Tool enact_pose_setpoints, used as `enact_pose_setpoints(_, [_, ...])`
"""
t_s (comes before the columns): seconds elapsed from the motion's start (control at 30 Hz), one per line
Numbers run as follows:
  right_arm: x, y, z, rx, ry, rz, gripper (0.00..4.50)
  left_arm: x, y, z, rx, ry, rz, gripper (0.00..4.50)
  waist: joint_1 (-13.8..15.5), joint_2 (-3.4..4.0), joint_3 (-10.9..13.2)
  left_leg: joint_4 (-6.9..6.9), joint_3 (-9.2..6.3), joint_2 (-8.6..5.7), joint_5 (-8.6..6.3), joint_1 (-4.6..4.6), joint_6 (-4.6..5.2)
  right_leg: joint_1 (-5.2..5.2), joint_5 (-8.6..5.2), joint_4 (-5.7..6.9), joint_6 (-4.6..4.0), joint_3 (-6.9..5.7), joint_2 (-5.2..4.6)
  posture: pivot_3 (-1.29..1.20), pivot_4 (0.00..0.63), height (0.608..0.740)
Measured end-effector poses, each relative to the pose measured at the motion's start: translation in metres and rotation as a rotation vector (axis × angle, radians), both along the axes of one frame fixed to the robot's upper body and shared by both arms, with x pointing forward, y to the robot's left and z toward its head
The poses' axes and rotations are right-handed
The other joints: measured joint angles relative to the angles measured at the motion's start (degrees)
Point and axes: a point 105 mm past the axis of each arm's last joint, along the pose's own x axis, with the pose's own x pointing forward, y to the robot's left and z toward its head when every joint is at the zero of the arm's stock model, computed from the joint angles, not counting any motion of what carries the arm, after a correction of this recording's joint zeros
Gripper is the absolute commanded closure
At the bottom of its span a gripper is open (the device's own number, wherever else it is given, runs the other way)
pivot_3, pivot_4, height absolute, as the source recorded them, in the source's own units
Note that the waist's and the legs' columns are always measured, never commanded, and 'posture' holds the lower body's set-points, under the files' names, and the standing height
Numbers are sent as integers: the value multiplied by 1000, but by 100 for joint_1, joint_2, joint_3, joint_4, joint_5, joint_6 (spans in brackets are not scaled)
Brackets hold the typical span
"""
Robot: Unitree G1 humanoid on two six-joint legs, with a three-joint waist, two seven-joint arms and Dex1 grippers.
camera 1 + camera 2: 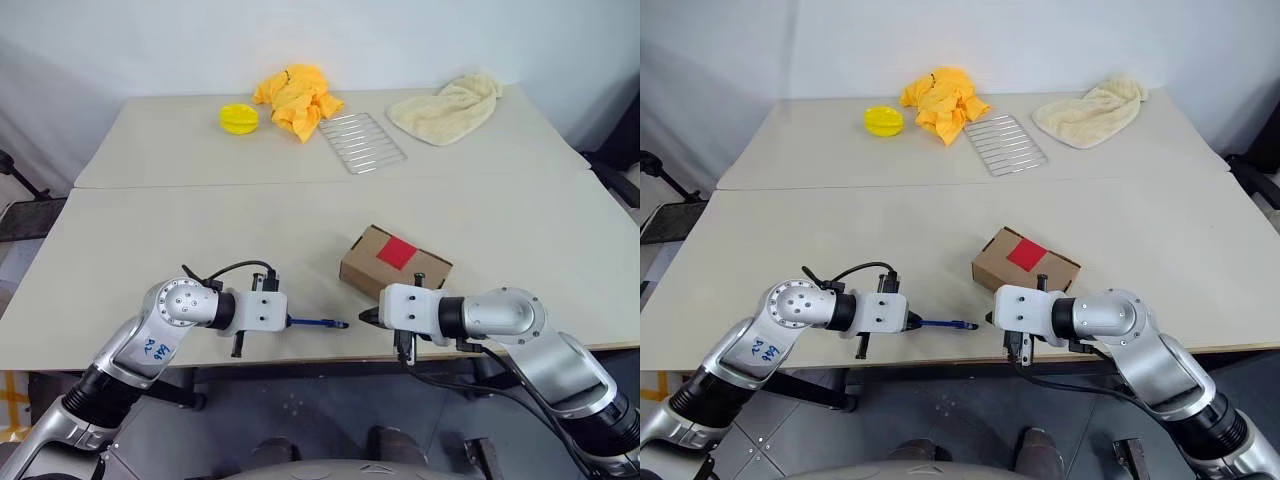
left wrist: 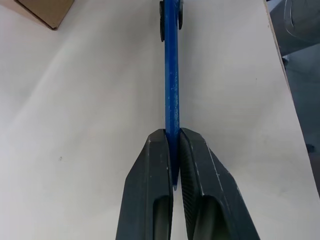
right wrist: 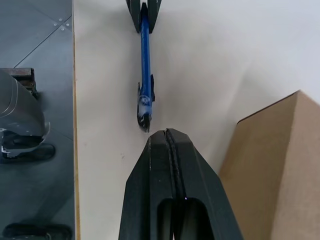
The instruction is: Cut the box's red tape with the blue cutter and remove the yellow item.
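Left hand (image 1: 288, 321) reaches in from the near left over the front edge of the tabletop (image 1: 200, 240), its forearm bent inward so the hand points right and slightly down toward the right hand (image 1: 368, 318). That hand comes in from the near right, elbow out, pointing left, so the 2 hands face each other tip to tip with a short gap between them. In the head views the fingers of both hands are mostly hidden behind their white wrist housings, and the cutter's blade end is too small to make out there; the right wrist view shows a pale, worn tip on it. The box's far side and its flaps are hard to read, and the left wrist view catches just 1 corner of it. Left-hand fingers (image 2: 150, 185) are pinched tight on the rear end of the blue cutter (image 1: 318, 323), which sticks straight out ahead of them, low over the tabletop, its tip ending just short of the right hand. Right-hand fingers (image 3: 170, 175) are pressed fully together and grip nothing. Just beyond the right hand, close behind its wrist, sits the box (image 1: 395, 262) on the tabletop, with the red tape (image 1: 397, 252) still whole on its top face; the cutter's tip is near the box but apart from it.
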Motion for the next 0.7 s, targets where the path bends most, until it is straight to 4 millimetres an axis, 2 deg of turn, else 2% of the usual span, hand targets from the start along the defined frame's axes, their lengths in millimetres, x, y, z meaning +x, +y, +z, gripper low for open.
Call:
enact_pose_setpoints(0.43, [0, 0, 0, 0, -1, 0, 4500, -6, 3, 0, 9, -9, -1, 4405, -48, 15, -9, -42, 7, 7, -1, 6, -5, -1, -2, -37, -2, 0, 13, 0, 150, 740])
enact_pose_setpoints(0.7, [-1, -2, -2, -8, 7, -4, 4500, -5, -4, -2, -8, -129, 35, 4405, 31, 12, -8, -44, 4, 5, 2, 6, -2, 1, -1, -42, -3, -1, 9, 0, 150, 740])
